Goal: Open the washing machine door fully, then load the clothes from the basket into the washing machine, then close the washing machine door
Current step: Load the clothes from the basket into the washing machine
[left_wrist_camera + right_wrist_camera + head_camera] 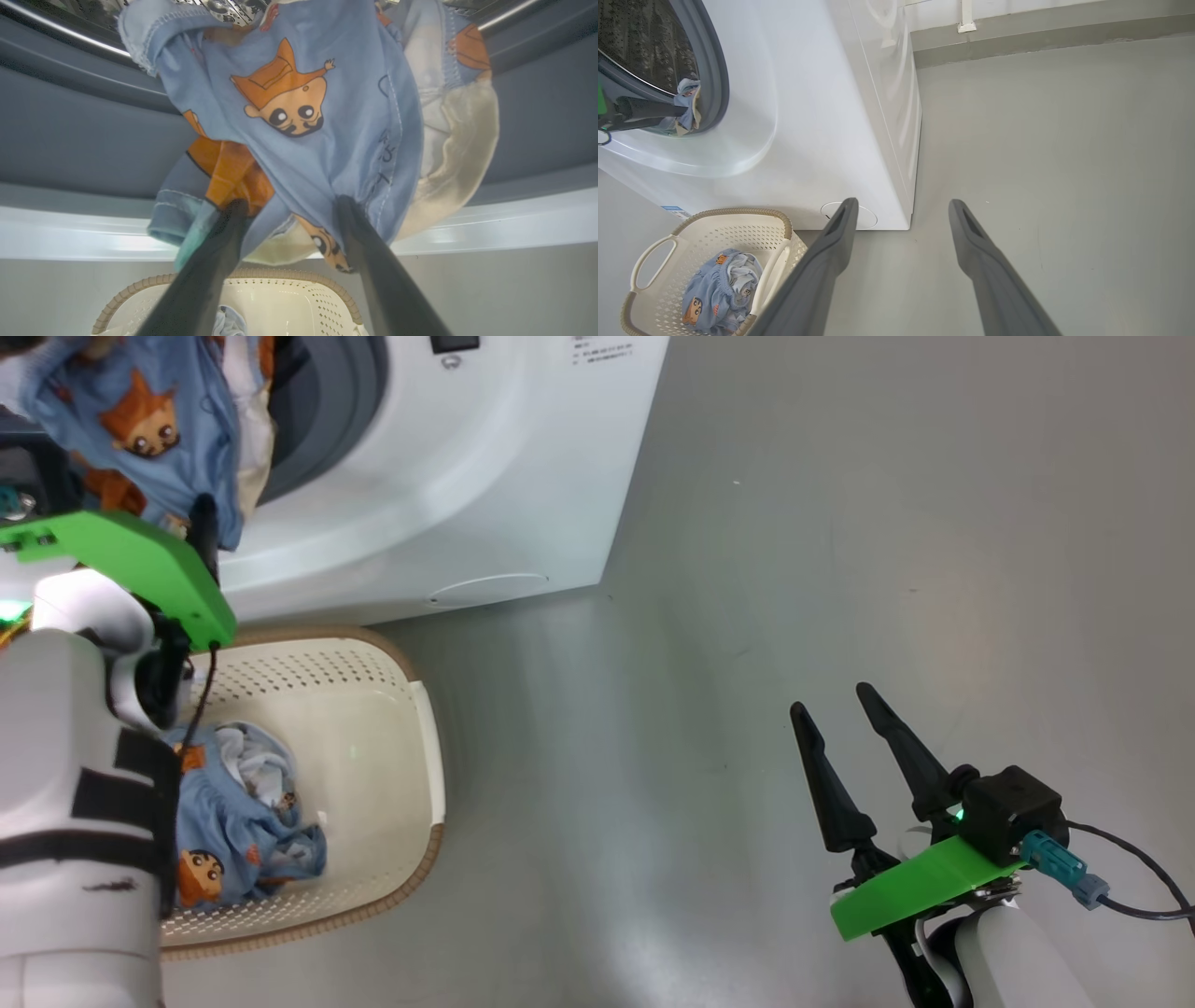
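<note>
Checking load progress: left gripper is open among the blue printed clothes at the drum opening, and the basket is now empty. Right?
Not quite. The basket is not empty: a blue printed garment lies in it, as the right wrist view shows. The rest holds: the left gripper is open among the clothes at the washing machine opening.

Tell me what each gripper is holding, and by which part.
Left gripper is open, holding nothing, its fingers at the bunched lower edge of the clothes; right gripper is open, holding nothing.

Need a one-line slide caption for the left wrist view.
Open left gripper among blue cartoon-print clothes at the washing machine opening, basket below.
</note>
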`<state>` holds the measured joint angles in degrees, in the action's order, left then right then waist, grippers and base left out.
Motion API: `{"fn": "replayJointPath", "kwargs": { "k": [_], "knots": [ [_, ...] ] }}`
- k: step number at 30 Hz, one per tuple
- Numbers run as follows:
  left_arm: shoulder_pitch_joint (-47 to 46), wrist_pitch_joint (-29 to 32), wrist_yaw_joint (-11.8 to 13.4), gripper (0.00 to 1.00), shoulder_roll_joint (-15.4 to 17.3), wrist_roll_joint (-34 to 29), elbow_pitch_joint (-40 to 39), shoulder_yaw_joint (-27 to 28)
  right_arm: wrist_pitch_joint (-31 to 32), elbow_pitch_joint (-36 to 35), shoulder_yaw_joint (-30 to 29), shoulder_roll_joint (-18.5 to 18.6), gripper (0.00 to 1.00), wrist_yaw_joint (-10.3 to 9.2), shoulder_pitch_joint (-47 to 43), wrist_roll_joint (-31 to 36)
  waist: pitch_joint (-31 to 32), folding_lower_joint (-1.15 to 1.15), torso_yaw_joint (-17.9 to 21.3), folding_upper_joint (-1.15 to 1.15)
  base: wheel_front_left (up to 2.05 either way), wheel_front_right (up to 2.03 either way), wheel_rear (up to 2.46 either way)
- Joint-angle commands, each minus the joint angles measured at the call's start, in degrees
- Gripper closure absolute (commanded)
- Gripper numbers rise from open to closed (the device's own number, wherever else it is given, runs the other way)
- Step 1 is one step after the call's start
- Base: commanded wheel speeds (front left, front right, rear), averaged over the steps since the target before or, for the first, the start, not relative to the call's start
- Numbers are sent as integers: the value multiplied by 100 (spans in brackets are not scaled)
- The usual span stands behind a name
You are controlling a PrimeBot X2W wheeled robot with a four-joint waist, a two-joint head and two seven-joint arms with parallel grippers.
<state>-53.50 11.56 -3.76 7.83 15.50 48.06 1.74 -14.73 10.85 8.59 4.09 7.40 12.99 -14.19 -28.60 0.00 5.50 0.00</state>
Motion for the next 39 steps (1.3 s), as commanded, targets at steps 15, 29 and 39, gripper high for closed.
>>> {"fn": "replayJointPath", "kwargs": {
  "k": [15,29,39],
  "knots": [
    [-595,81,163,100,376,307,638,247,-27,-107,199,-67,0,9,88,-47,-277,0,168,0,0,0,0],
    [-850,-1297,3,100,430,111,486,-34,-27,-70,189,-91,0,9,99,-101,-202,0,70,0,0,0,0],
    [-1238,-2196,-135,100,621,-2,493,-212,-27,-84,211,-91,0,9,99,-139,-293,0,136,0,0,0,0]
  ]
}}
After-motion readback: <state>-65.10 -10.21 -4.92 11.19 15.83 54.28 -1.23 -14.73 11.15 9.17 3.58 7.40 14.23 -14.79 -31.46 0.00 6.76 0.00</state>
